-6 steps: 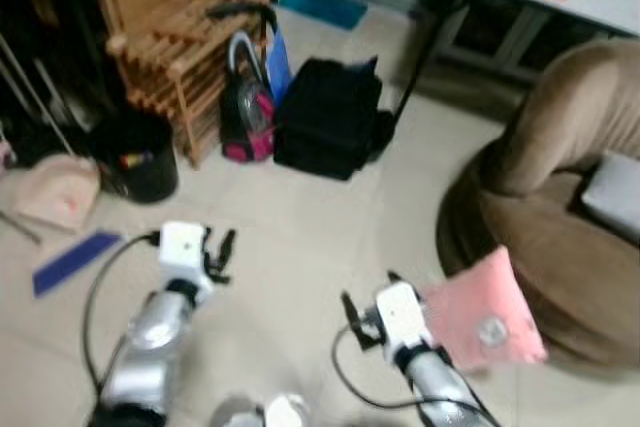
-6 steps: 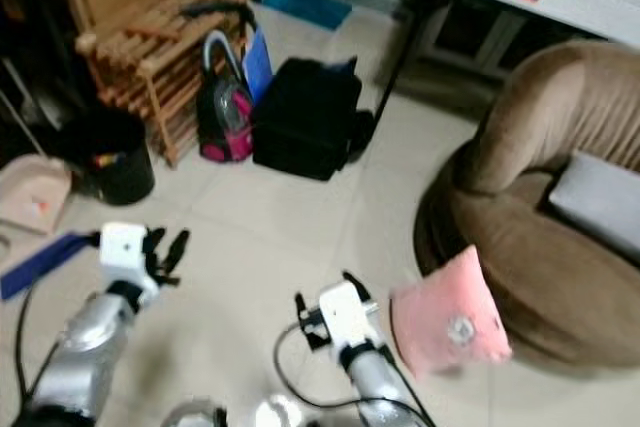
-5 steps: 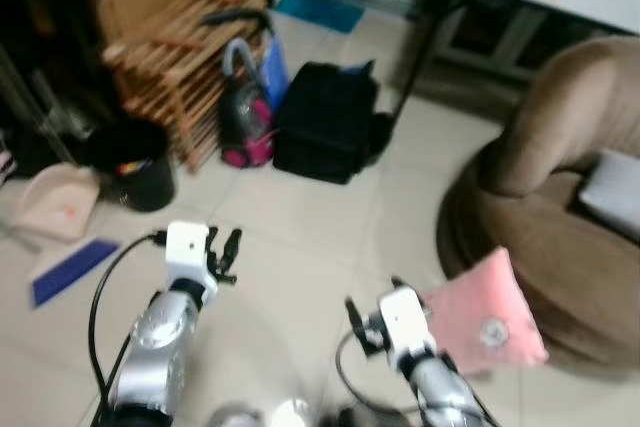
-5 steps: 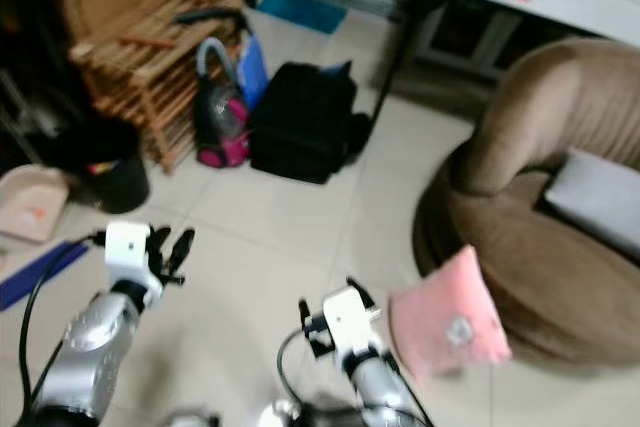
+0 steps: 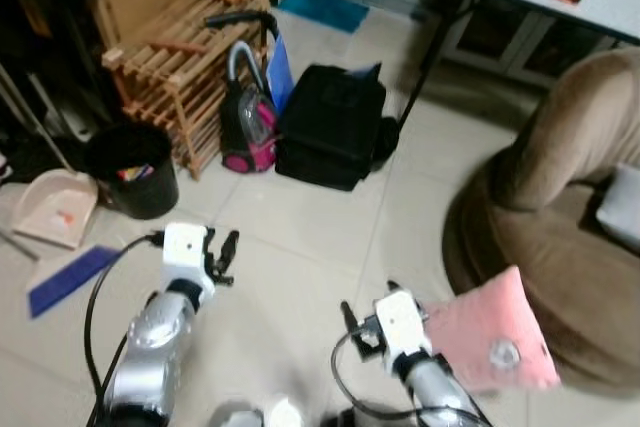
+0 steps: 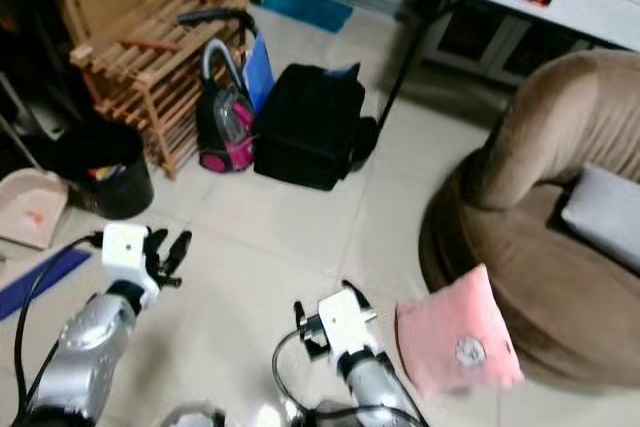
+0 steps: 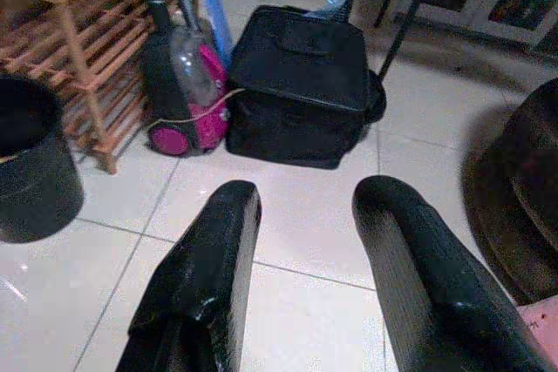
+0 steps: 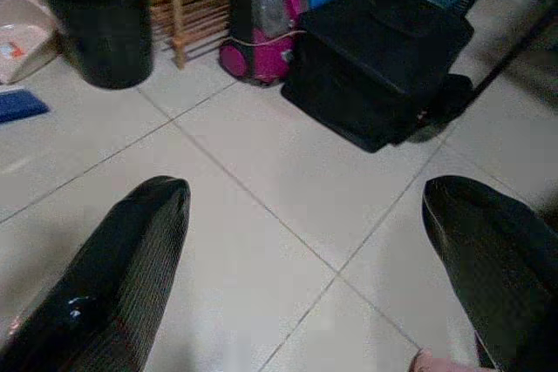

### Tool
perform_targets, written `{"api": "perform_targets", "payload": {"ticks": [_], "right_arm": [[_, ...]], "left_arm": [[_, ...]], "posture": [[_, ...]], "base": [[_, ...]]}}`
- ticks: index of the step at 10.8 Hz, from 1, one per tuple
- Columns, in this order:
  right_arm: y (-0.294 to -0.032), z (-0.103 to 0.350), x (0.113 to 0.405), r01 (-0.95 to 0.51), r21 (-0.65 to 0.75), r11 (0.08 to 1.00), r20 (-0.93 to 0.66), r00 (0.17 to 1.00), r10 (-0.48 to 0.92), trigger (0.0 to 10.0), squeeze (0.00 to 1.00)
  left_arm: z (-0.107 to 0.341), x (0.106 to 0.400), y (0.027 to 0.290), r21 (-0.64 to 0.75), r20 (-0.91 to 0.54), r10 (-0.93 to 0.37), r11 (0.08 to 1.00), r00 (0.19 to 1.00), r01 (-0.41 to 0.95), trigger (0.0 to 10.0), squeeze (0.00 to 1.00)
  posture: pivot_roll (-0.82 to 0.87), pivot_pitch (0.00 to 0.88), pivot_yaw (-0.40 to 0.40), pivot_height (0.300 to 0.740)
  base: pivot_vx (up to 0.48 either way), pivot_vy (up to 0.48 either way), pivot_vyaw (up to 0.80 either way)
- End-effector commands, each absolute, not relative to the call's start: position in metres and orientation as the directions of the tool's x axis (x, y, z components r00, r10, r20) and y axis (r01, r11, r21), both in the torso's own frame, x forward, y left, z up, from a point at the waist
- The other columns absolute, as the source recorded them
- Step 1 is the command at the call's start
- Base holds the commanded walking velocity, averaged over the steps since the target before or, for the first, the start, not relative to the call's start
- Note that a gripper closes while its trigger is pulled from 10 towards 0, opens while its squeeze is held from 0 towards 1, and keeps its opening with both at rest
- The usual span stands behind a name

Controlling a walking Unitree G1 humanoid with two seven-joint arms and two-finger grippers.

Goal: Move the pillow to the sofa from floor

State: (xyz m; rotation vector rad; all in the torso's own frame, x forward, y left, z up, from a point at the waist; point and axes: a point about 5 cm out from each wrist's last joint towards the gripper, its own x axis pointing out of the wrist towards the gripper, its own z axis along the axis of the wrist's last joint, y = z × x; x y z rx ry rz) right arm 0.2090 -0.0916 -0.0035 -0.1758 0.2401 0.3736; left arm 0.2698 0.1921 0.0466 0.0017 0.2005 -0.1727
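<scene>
Since 0.6 s ago only the camera has shifted slightly; pillow and arms keep their places. Left gripper [image 7: 301, 215] hovers over bare floor tiles [image 5: 320, 237], fingers parted moderately, empty. Right gripper [image 8: 305, 241] hovers low, fingers spread wide, empty, pillow [image 5: 490, 339] just beside it. Pink pillow stands on floor, leaning against the brown sofa [image 5: 560, 197] base.
</scene>
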Motion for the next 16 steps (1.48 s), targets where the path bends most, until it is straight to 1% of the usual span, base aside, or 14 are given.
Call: {"api": "perform_targets", "payload": {"ticks": [1, 9, 11, 13, 16], "right_arm": [[-0.1044, -0.0088, 0.2058, -0.357, -0.14, 0.924, -0.298, 0.905, 0.304, 10.0, 0.0], [-0.1041, -0.0095, 0.208, -0.371, -0.129, 0.92, -0.301, 0.898, 0.32, 10.0, 0.0], [-0.1049, -0.0091, 0.2079, -0.374, -0.129, 0.919, -0.298, 0.898, 0.323, 10.0, 0.0], [-0.1079, -0.0089, 0.2083, -0.366, -0.132, 0.921, -0.302, 0.9, 0.314, 10.0, 0.0], [-0.1099, -0.0084, 0.2101, -0.362, -0.137, 0.922, -0.306, 0.901, 0.308, 10.0, 0.0]], "left_arm": [[0.0461, 0.2708, 0.1799, -0.031, -0.199, -0.205, 0.979, 0.958, 0.203, 10.0, 0.0], [0.0462, 0.2713, 0.18, 0.009, -0.208, -0.22, 0.974, 0.953, 0.226, 10.0, 0.0], [0.0472, 0.2721, 0.1785, 0.03, -0.208, -0.241, 0.967, 0.948, 0.253, 10.0, 0.0], [0.0468, 0.2724, 0.1726, 0.021, -0.205, -0.266, 0.961, 0.942, 0.276, 10.0, 0.0], [0.0465, 0.2727, 0.1704, 0.023, -0.198, -0.266, 0.961, 0.944, 0.276, 10.0, 0.0]], "posture": [[0.04, 0.189, -0.098, 0.74], [0.05, 0.175, -0.089, 0.74], [0.04, 0.179, -0.084, 0.74], [0.04, 0.183, -0.087, 0.74], [0.04, 0.186, -0.091, 0.74]], "base": [[0.465, 0.0, 0.0], [0.465, 0.0, 0.0], [0.474, 0.0, 0.0], [0.0, 0.0, 0.0], [0.0, 0.0, 0.0]]}}
